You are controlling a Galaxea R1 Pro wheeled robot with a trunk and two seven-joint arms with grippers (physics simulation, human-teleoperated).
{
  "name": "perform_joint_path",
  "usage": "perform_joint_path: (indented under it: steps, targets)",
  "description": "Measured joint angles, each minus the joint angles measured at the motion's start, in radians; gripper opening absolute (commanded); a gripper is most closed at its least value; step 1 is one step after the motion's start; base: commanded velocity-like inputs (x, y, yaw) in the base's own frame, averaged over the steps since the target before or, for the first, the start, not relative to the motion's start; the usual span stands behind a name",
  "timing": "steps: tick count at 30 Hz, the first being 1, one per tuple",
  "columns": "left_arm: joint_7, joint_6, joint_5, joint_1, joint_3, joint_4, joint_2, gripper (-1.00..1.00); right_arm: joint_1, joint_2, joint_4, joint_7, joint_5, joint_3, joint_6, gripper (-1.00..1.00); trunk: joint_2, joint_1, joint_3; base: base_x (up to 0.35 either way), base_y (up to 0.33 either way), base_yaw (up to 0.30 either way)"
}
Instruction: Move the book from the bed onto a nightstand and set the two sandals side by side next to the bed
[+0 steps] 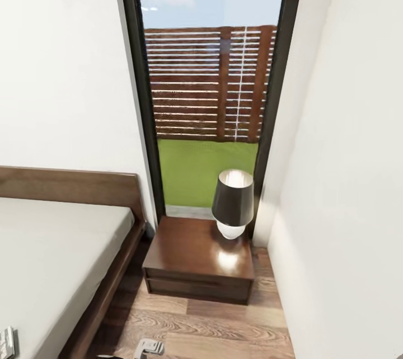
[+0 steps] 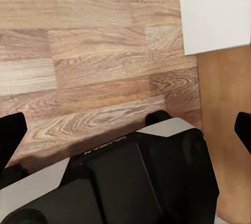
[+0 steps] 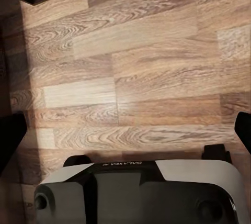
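Nearest the head camera, at about 7 o'clock in its frame, a small thing with dark and white markings [image 1: 6,342] lies on the mattress at the picture's edge; it may be the book, but too little shows to be sure. Beside it, near 6 o'clock, a pale grey piece of the robot [image 1: 149,347] pokes in over the wood floor [image 1: 212,331].

The bed [image 1: 50,247] fills the 8 o'clock quarter, its dark headboard against the white wall. The nightstand [image 1: 196,261] stands at about 6 o'clock from centre, just beside the bed frame, with a dark-shaded lamp [image 1: 233,202] on its far right corner, before a tall window [image 1: 210,85].

The likely trouble: the lamp takes up part of the glossy top, so a book brought in carelessly could knock it or slide off. The white wall at 3 o'clock crowds the nightstand, leaving the right arm little room.

Both arms hang low, wrists looking down at the planks. The left gripper [image 2: 125,130] has its fingers spread wide, holding nothing. The right gripper [image 3: 125,132] is spread likewise, and empty.
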Motion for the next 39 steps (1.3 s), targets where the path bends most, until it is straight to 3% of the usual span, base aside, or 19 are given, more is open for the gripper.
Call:
perform_joint_path:
  steps: [15,39]
  targets:
    - [0.000,0.000,0.000,0.000,-0.001,0.000,0.000,1.00,0.000,0.000,0.000,0.000,0.000,0.000,0.000,1.00,0.000,0.000,0.000,0.259,0.000,0.030]
    - [0.000,0.000,0.000,0.000,-0.001,0.000,0.000,1.00,0.000,0.000,0.000,-0.003,0.000,0.000,0.000,1.00,0.000,0.001,0.000,0.012,0.000,0.282]
